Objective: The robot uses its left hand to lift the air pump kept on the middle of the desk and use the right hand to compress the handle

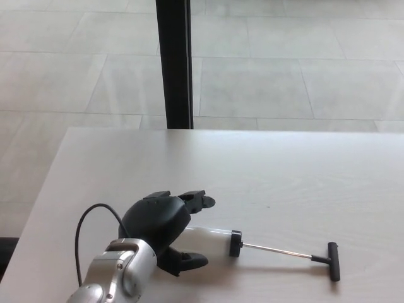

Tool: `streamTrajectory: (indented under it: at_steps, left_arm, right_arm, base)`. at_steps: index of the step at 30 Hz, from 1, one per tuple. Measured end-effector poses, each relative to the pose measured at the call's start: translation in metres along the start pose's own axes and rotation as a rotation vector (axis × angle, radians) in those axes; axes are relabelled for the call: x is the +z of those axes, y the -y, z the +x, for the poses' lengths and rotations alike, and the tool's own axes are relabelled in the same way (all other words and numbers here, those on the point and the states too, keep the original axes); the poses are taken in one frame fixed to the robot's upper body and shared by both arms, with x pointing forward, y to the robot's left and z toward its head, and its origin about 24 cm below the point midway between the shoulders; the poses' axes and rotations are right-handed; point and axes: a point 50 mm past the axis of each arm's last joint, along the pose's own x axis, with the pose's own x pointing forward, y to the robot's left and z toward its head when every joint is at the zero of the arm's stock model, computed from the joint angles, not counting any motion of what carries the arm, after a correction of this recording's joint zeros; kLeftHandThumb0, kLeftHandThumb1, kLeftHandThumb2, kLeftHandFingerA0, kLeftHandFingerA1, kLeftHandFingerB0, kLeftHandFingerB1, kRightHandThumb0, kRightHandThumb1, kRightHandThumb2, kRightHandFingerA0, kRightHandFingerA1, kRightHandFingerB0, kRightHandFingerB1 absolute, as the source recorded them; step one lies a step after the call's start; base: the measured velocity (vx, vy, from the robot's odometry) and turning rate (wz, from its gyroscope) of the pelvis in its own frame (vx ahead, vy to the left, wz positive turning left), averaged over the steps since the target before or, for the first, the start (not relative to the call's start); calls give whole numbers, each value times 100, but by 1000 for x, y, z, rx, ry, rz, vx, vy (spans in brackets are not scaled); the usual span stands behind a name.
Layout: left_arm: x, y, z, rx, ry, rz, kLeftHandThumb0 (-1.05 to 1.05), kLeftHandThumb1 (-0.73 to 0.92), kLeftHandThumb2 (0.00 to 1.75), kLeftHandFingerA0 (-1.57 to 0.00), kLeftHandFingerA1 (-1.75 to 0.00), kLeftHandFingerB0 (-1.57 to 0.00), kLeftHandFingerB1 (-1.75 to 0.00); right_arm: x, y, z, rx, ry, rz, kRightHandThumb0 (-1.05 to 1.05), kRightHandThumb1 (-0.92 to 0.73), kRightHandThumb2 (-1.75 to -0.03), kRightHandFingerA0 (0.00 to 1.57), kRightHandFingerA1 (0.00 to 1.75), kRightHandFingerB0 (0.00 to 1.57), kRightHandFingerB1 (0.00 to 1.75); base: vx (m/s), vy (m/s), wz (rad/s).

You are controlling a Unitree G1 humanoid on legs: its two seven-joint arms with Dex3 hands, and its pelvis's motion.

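The air pump lies flat on the white desk (265, 164). Its clear cylinder (209, 239) ends in a black cap (235, 243), from which a thin rod (278, 252) runs right to a black T-handle (333, 261). My left hand (161, 225) is over the cylinder's left end, hiding it. The fingers (197, 201) reach past the far side and the thumb (189, 260) lies on the near side, spread apart around the cylinder without closing on it. The right hand does not show.
A black vertical post (174, 63) stands behind the desk's far edge, with tiled floor beyond. A black cable (88, 221) loops from my left wrist. The desk's left edge slants close to my forearm.
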Motion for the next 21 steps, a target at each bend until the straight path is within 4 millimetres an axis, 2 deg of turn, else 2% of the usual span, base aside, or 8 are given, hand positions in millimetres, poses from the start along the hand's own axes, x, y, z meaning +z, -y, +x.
streamTrajectory:
  at_steps: [3,4,6,7,13,16,20,21]
  left_arm:
    - [-7,-3,-2,4,-20,24,-46,53,57,-23,-47,-33,-35]
    - [-9,-4,-2,5,-30,28,-47,42,76,-27,-58,-30,-47]
    - [-14,-6,-4,12,-60,28,-47,42,76,-27,-58,-30,-47]
    - [-17,-6,-5,14,-75,29,-39,52,56,-31,-59,-39,-36]
    - [-25,-10,-6,48,-142,27,-29,57,57,-36,-73,-38,-35]
    - [-27,-12,-6,62,-169,23,-29,61,58,-48,-98,-39,-35]
    - [-26,-12,-4,72,-186,12,-31,61,58,-49,-90,-42,-35]
    - [-25,-12,-3,72,-187,9,-39,50,81,-50,-81,-34,-48]
  right_arm:
    - [2,-2,1,4,12,5,-76,-89,-67,22,38,26,30]
    - [3,-2,1,5,16,5,-75,-90,-68,23,36,27,31]
    - [4,-3,2,4,19,6,-75,-90,-68,23,36,27,31]
    - [4,-3,2,4,20,7,-73,-89,-67,24,36,28,32]
    - [5,-5,3,-2,23,17,-72,-88,-67,26,37,30,31]
    - [6,-6,4,-6,29,25,-70,-87,-67,22,36,34,32]
    - [8,-5,5,-16,38,52,-67,-89,-67,23,38,34,31]
    - [9,-5,5,-16,40,55,-70,-88,-67,23,38,32,31]
  base:
    - [0,0,0]
    - [0,0,0]
    - [0,0,0]
    - [0,0,0]
    - [0,0,0]
    - [0,0,0]
    - [0,0,0]
    - [0,0,0]
